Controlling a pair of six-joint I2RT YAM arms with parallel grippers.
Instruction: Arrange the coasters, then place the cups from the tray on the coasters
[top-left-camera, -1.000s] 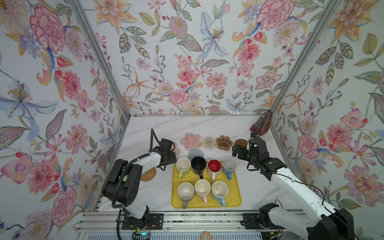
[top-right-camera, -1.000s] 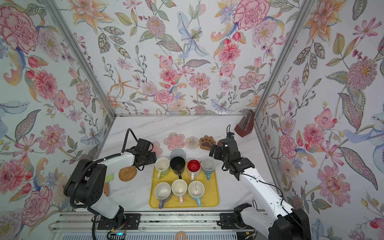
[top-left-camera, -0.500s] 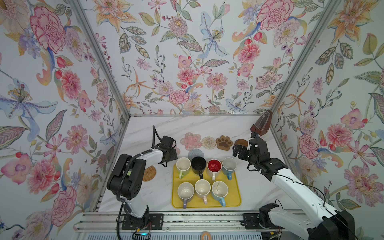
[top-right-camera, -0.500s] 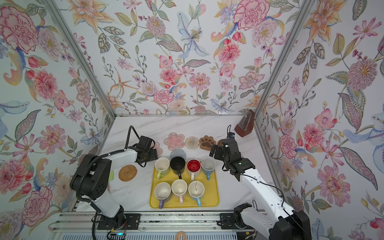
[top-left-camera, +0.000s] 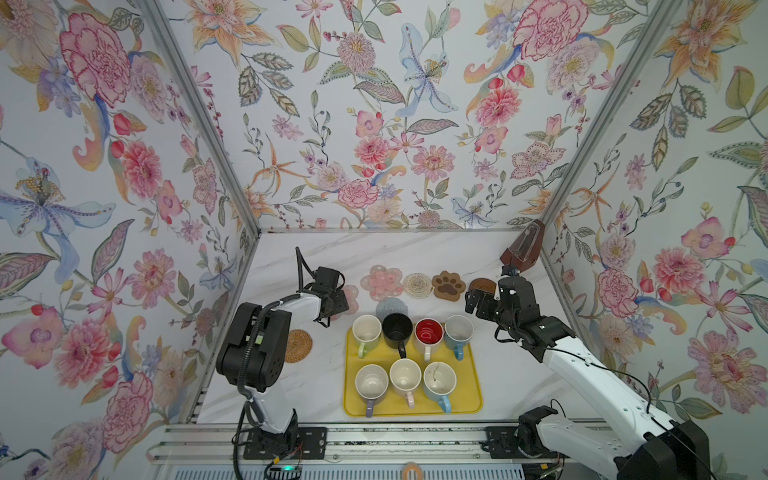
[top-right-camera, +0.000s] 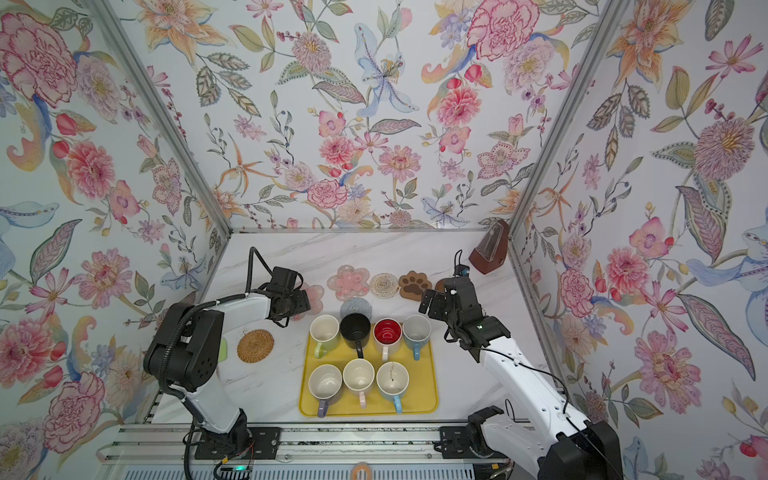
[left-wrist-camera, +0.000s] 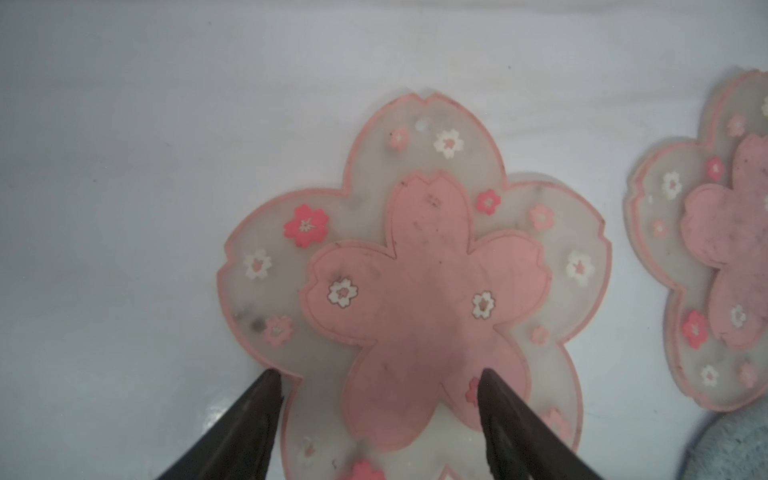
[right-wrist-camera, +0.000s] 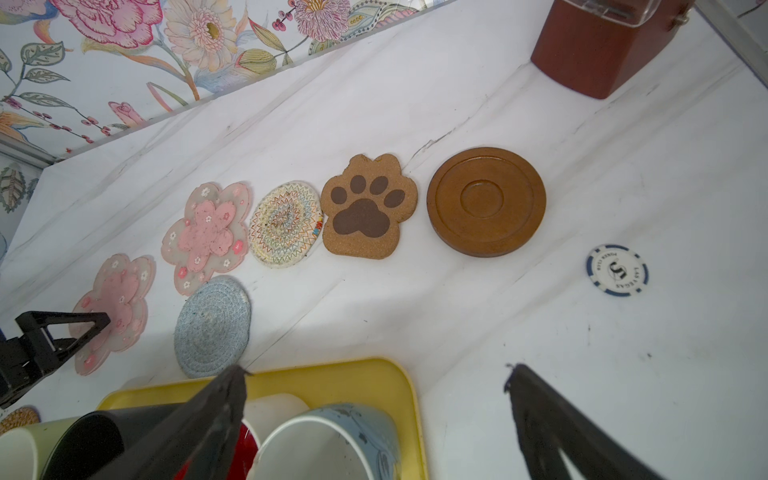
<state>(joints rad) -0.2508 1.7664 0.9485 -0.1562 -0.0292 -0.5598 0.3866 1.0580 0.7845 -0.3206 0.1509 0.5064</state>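
A: Over to the left gripper (left-wrist-camera: 379, 374): spread apart, tips down astride a petal of a pink flower coaster (left-wrist-camera: 419, 282), just off the far left corner of the yellow tray (top-left-camera: 469, 384).
B: Pinching nothing yet. And the right gripper (right-wrist-camera: 374, 368)?
A: Spread wide, empty, hanging just past the tray's far right corner.
B: Counting seven cups (top-right-camera: 359, 376) on the tray; spotting the grey coaster (top-left-camera: 391, 308) just beyond its far edge, the rattan coaster (top-right-camera: 255, 345) off to its left.

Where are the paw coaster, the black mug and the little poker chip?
paw coaster (right-wrist-camera: 362, 220): right wrist view, on its big dark middle pad.
black mug (top-left-camera: 397, 328): in a top view, on its dark inside.
poker chip (right-wrist-camera: 617, 269): right wrist view, on the middle of its face.
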